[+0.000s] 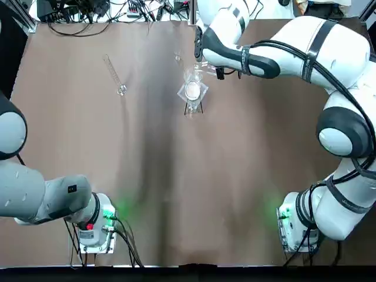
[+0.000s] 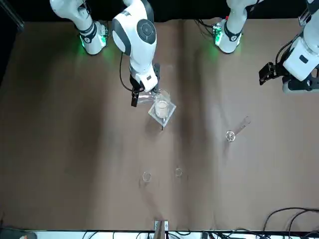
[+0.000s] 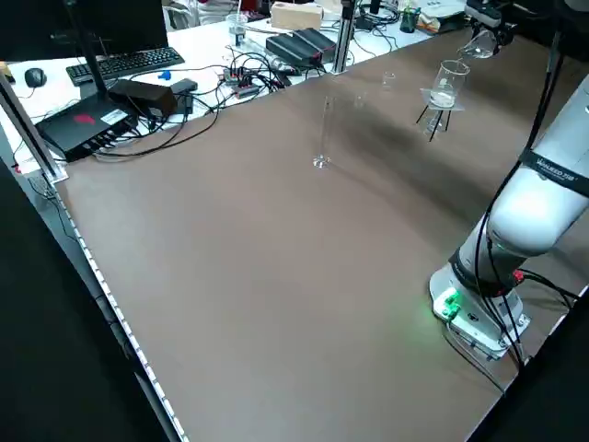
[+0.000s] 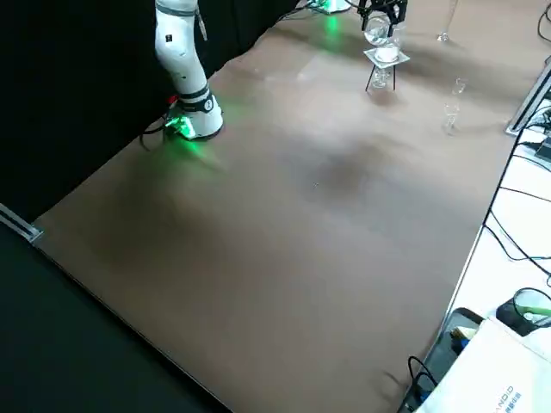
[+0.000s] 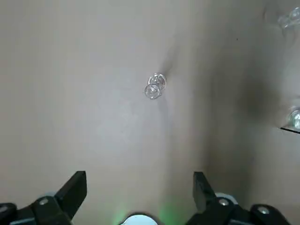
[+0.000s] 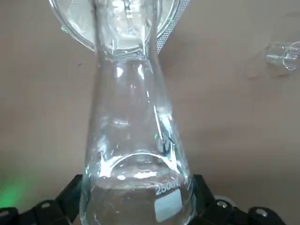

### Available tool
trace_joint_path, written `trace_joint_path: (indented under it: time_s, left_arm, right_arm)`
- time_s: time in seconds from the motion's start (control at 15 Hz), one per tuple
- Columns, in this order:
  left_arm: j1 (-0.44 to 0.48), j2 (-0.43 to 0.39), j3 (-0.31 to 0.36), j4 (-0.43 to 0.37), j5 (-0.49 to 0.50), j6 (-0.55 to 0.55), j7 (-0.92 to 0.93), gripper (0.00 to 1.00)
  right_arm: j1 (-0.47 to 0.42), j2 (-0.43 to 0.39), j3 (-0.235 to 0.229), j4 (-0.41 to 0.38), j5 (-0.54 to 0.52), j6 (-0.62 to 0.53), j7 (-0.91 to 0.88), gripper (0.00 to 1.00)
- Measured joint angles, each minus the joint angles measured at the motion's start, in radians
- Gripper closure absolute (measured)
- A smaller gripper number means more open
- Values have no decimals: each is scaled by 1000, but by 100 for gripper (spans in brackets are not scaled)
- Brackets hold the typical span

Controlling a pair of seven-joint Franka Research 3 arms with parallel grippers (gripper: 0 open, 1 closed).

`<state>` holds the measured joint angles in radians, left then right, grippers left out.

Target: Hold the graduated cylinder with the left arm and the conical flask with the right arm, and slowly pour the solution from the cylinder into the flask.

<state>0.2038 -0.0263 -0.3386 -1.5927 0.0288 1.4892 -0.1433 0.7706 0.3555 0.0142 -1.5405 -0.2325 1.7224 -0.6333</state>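
Cylinder point(image 1: 113, 74) stood upright near the tabletop's far-left part in the top view, untouched, nearer my left side. Left wrist view showed my left fingers point(image 5: 76, 187) spread wide above its round glass mouth. Right wrist view showed my right fingers point(image 6: 70, 192) clamping the smooth conical flask point(image 6: 136, 140).

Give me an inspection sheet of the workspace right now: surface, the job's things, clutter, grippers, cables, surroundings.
Surface: brown table, no spills seen.
Graduated cylinder: standing alone on the table, ungripped.
Conical flask: held tilted in the right gripper, its neck at the beaker.
Clutter: beaker with white disc on a small stand; two small vials near the far edge.
Left gripper: open, empty, raised above the table, away from the cylinder.
Cables: bundles along the far edge.
Surroundings: keyboard and electronics on the neighbouring desk.
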Motion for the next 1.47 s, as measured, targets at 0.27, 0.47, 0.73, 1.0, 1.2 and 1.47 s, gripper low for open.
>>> trace_joint_path:
  time_s: [0.27,0.47,0.73,1.0,1.2,1.47]
  left_arm:
    - [-134,-2,124,3,-5,6,-36,0]
    - [-232,-16,242,3,-29,15,-44,0]
    - [-241,-25,262,3,-34,15,-44,0]
    - [-242,-25,262,2,-34,15,-44,0]
    - [-242,-25,263,2,-34,15,-44,0]
    - [-243,-25,267,2,-34,15,-44,0]
  right_arm:
    - [-2,0,-5,4,4,0,0,4]
    - [-14,0,-7,6,38,0,-8,4]
    - [-53,0,-9,21,122,0,-63,4]
    - [-77,0,-10,30,190,0,-102,4]
    - [-101,0,-10,37,229,0,-128,4]
    - [-124,0,-11,42,277,0,-167,4]
